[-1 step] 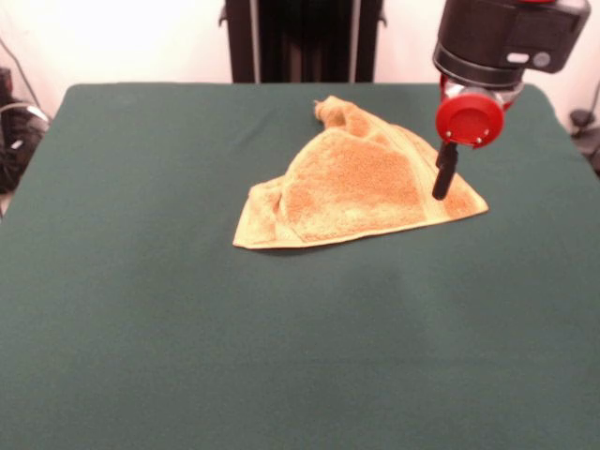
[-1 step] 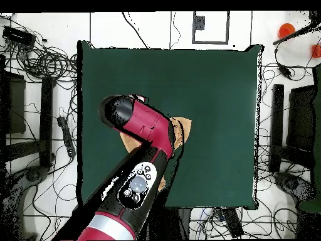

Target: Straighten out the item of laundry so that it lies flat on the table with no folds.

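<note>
The item of laundry (image 1: 361, 183) is a golden tan towel folded over into a rough triangle. It lies right of centre on the far half of the green table (image 1: 141, 281), and one corner is bunched up at its far end. My gripper (image 1: 439, 193) hangs from the red and black arm over the towel's right part, close to the right corner. I cannot tell whether it touches the cloth. In the overhead view the arm hides most of the towel (image 2: 183, 128), leaving only pieces of it showing on both sides of the arm.
Tangled cables (image 2: 37, 56) and dark equipment lie on the floor around the table's sides. Black gear (image 1: 14, 131) sits off the table's left edge in the front view. Green cloth stretches wide in front of and left of the towel.
</note>
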You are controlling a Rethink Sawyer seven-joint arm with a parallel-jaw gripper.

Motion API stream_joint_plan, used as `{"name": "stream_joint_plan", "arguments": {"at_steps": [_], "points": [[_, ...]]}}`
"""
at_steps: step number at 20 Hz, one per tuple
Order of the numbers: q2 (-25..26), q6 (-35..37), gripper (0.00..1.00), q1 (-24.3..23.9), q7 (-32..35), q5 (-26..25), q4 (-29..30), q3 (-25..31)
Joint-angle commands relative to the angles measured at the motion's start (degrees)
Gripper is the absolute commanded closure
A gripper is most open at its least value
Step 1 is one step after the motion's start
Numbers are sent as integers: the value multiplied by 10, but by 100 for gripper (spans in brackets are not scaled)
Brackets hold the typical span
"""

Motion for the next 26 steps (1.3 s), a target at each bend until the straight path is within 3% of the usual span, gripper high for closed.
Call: {"name": "stream_joint_plan", "arguments": {"at_steps": [1, 16, 26], "points": [[10, -27, 0, 7, 106, 31, 68, 97], [13, -40, 0, 8, 112, 35, 66, 108], [1, -75, 0, 4, 92, 47, 102, 130]]}}
